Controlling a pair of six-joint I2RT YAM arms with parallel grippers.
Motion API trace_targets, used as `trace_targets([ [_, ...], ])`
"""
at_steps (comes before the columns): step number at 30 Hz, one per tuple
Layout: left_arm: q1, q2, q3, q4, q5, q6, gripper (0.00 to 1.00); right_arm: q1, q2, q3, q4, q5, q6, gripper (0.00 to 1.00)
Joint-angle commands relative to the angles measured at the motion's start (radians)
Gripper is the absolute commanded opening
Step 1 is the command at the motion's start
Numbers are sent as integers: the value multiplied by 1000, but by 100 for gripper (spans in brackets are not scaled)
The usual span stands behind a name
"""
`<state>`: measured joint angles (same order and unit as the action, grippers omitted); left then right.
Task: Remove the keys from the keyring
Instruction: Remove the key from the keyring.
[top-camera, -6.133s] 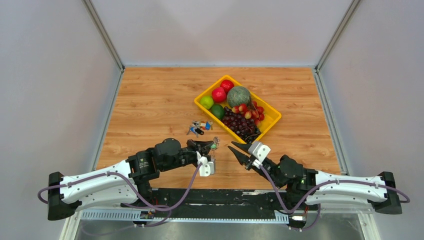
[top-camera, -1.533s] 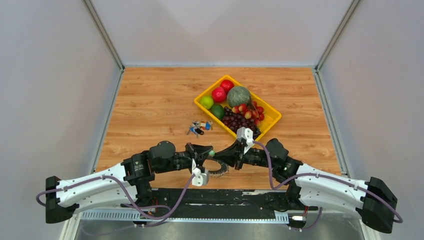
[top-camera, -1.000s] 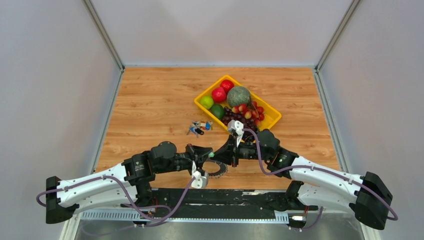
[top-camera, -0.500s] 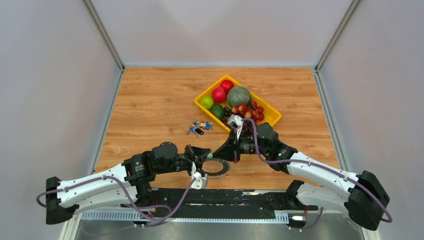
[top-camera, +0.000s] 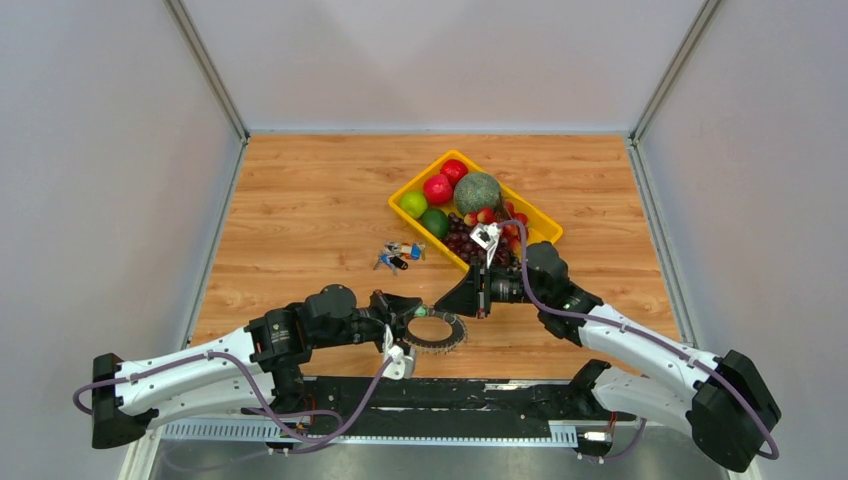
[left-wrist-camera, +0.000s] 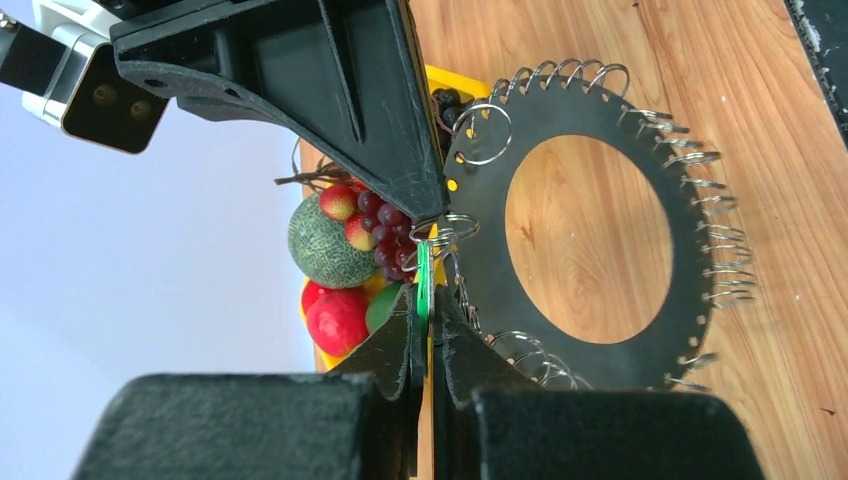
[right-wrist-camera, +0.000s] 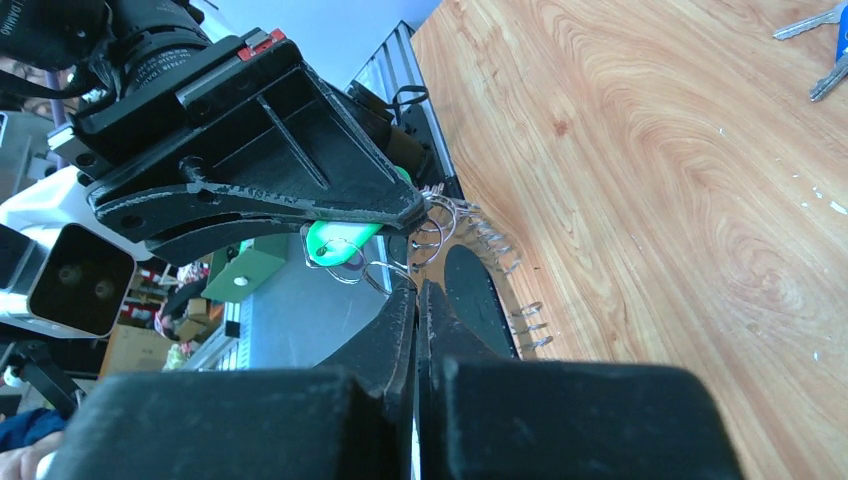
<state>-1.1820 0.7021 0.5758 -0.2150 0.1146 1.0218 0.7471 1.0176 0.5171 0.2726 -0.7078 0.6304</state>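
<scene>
I observed the right gripper (right-wrist-camera: 417, 284) with its fingers pressed together, tips at the thin wire loops (right-wrist-camera: 497, 255) edging the dark keyring (right-wrist-camera: 468, 288). The left gripper (right-wrist-camera: 412, 213) reached in from the left, clamped on a green tag (right-wrist-camera: 338, 245). A loose silver key (right-wrist-camera: 803, 26) lay well apart on the wooden table (right-wrist-camera: 650, 150)

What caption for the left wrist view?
Left gripper pinches the green tag on the black keyring, the shut right gripper at the tag's other end.
</scene>
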Motion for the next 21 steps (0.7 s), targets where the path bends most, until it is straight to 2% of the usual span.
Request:
trace_targets([
  [1, -8, -27, 18, 70, 92, 25, 0, -53, -33, -32, -18, 130, 48, 0],
  [8, -8, -26, 20, 63, 104, 31, 0, -54, -61, -44, -6, 147, 74, 0],
  [12, -8, -26, 19, 65, 101, 27, 0, -51, -74, -43, 6, 104, 5, 2],
  [16, -8, -27, 20, 68, 100, 24, 0, -42, -105, -35, -17, 59, -122, 28],
  [19, -8, -28, 20, 68, 102, 23, 0, -24, -155, -42, -33, 55, -239, 36],
  [21, -9, -29, 20, 68, 106, 22, 0, -18, -189, -47, -33, 50, -316, 38],
])
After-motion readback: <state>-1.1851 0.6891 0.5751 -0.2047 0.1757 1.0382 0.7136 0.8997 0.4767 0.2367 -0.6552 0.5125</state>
